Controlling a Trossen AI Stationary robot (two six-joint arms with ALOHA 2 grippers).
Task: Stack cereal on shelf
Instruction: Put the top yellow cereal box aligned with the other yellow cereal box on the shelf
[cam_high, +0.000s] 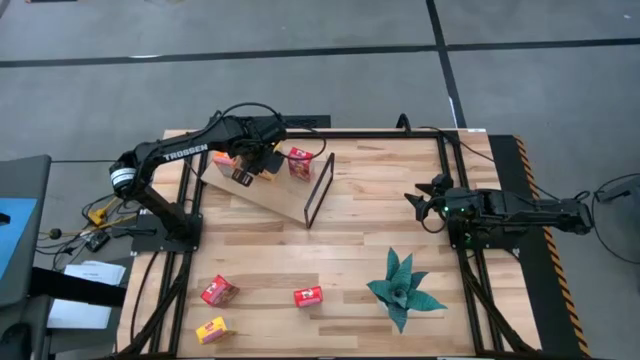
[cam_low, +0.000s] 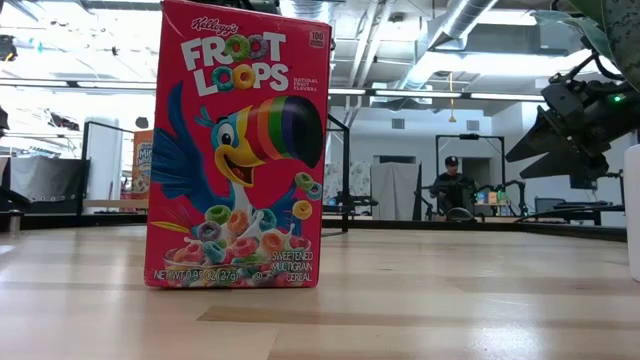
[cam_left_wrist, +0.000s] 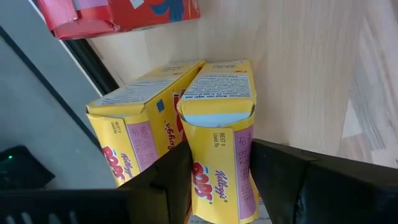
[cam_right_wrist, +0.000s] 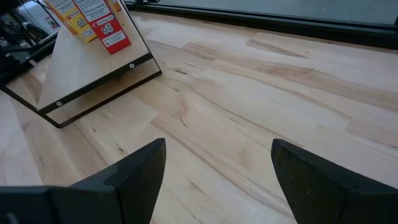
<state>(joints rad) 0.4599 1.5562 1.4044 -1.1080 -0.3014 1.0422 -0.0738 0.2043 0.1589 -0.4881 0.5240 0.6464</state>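
Your left gripper (cam_high: 258, 160) sits over the shelf (cam_high: 262, 190) at the far left of the table (cam_high: 360, 240), and its fingers (cam_left_wrist: 163, 180) are clamped on a yellow box (cam_left_wrist: 219, 149) that stands on the board. A second yellow box (cam_left_wrist: 137, 134) leans touching it on one side. On the shelf you can count those two yellow boxes, an orange box (cam_high: 222, 158) behind the gripper, and a red box (cam_high: 299, 163) standing nearer the black frame (cam_high: 319, 188); whether more hide under the arm you cannot tell. Down at the near left, three boxes lie off the shelf: a red one (cam_high: 218, 291), a yellow one (cam_high: 211, 329) nearest you, and another red one (cam_high: 308, 296) toward the middle. Right of that lies one green plant (cam_high: 402, 290). Your right gripper (cam_high: 420, 200) waits at the right side above bare wood, its fingers (cam_right_wrist: 134, 171) spread wide and holding nothing.
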